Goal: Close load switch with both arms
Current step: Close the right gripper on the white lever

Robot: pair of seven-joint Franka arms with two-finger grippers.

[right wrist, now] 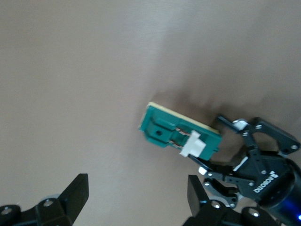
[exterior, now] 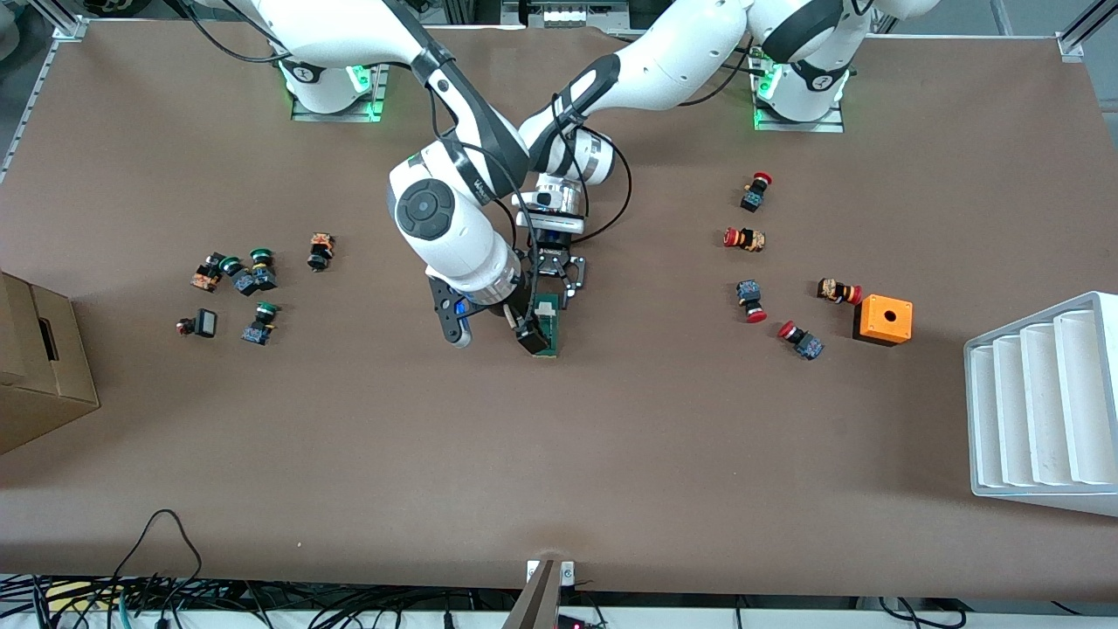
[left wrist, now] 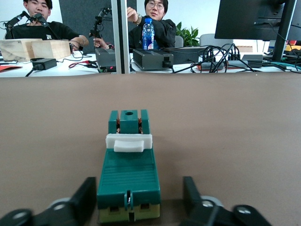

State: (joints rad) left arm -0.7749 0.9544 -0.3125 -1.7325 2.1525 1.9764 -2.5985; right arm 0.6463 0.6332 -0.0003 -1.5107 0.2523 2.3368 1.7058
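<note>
The load switch (exterior: 548, 325) is a narrow dark-green block lying flat on the brown table at mid-table. In the left wrist view it (left wrist: 128, 174) has a white tab (left wrist: 128, 141) across its top. My left gripper (exterior: 559, 273) is open and low at the switch's end farther from the front camera. Its fingers (left wrist: 87, 197) straddle that end with a gap on each side. My right gripper (exterior: 517, 332) is open and empty, over the table beside the switch's nearer end. Its wrist view shows the switch (right wrist: 178, 134) and the left gripper (right wrist: 254, 169) ahead of its own fingers (right wrist: 77, 193).
Several red-capped push buttons (exterior: 744, 238) and an orange box with a hole (exterior: 882, 320) lie toward the left arm's end, and a white ribbed rack (exterior: 1039, 402) stands by that edge. Green-capped buttons (exterior: 253, 271) and a cardboard box (exterior: 35, 367) are toward the right arm's end.
</note>
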